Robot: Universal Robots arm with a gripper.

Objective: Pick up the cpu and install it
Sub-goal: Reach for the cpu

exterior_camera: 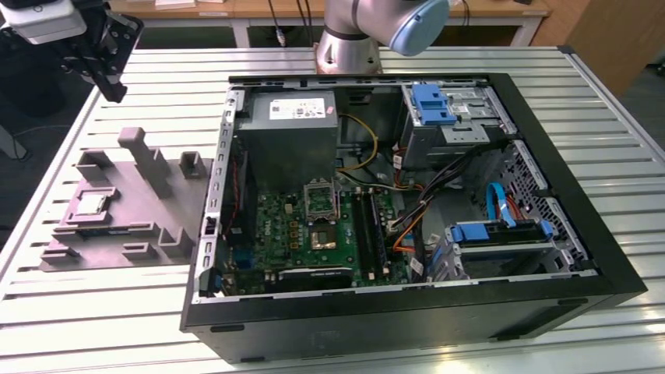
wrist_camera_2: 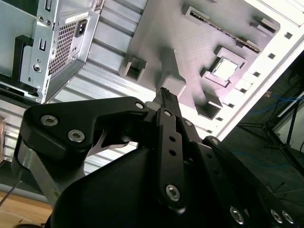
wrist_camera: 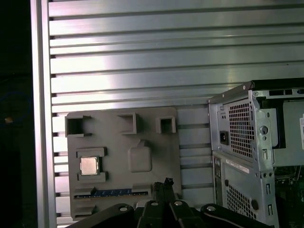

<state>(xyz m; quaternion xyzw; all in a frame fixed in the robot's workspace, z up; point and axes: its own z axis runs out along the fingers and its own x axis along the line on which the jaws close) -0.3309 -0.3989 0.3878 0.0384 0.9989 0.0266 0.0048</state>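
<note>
Plainly, the task had barely begun. The cpu [exterior_camera: 92, 204] [wrist_camera: 89, 165] [wrist_camera_2: 224, 69] lay flat in its square recess on the grey tray [exterior_camera: 104, 251] [wrist_camera: 114, 142], silvery top up, with nothing touching it. The tray rested on the slatted table [exterior_camera: 104, 312], just beside the open computer case [exterior_camera: 416, 312], on the exterior view's left.

My gripper [exterior_camera: 107, 74] [wrist_camera_2: 164, 92] [wrist_camera: 167, 182] hung above the tray's far edge, well apart from the chip. As far as both wrist views showed, my fingers were pressed together at the tips and pinched nothing.

So nothing was done yet: the pick-up was not made, and the whole install remained. Inside the case, the metal-framed socket [exterior_camera: 320, 195] on the green circuit board [exterior_camera: 280, 226] looked dark and bare in its middle, which I took as waiting for the chip, though I could not be sure at that size.

By my count: one cpu, one tray, one socket, one circuit board, one case, one grey power supply [exterior_camera: 301, 117], and two blue drive brackets [exterior_camera: 431, 103] [exterior_camera: 499, 231].
</note>
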